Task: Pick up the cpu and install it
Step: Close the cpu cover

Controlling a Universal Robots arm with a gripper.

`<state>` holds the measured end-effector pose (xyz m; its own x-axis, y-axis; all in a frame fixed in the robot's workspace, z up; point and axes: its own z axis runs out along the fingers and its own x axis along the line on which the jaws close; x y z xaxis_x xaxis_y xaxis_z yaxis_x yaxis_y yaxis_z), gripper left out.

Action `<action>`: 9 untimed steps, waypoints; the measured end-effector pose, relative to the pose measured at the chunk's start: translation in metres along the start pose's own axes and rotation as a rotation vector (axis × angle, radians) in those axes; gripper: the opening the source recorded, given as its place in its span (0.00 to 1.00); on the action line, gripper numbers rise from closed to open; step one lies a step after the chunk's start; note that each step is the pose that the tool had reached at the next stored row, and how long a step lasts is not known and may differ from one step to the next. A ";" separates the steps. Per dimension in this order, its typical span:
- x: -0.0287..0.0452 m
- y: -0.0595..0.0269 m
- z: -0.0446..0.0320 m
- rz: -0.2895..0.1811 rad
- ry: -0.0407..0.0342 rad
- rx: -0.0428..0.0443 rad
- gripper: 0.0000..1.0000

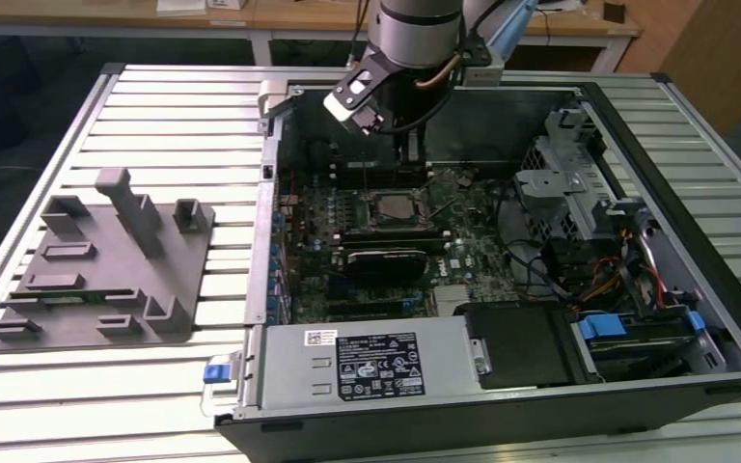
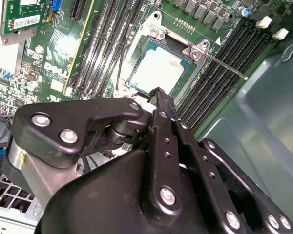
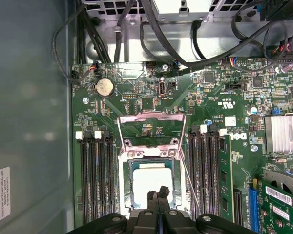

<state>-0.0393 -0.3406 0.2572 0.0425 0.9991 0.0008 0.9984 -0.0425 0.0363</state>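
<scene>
First wrist view: your end effector (image 3: 159, 191), pressed together, hangs over the cpu (image 3: 144, 183), seemingly seated in its unlatched socket (image 3: 128, 179).

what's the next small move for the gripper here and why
Probably lift the gripper straight up a little: the cpu already lies flat in the socket, the gripper is shut with its tips right over the chip, holding nothing, and the load frame stands open.

Silvery square cpu (image 3: 149, 181) lies flat in socket (image 3: 151, 163)
</scene>
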 end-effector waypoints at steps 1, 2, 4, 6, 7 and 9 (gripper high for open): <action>0.0000 0.0000 -0.0007 0.000 -0.0004 0.0002 0.11; 0.0000 0.0000 -0.0015 0.000 -0.0002 0.0001 0.11; 0.0000 0.0001 -0.0042 0.000 0.0000 0.0000 0.11; 0.0000 0.0003 -0.0080 0.000 0.0001 -0.0001 0.11; 0.0000 0.0004 -0.0102 0.000 0.0001 -0.0001 0.11; 0.0000 0.0005 -0.0151 0.000 0.0001 0.0000 0.11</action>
<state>-0.0393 -0.3406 0.2723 0.0426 0.9991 0.0009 0.9984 -0.0426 0.0364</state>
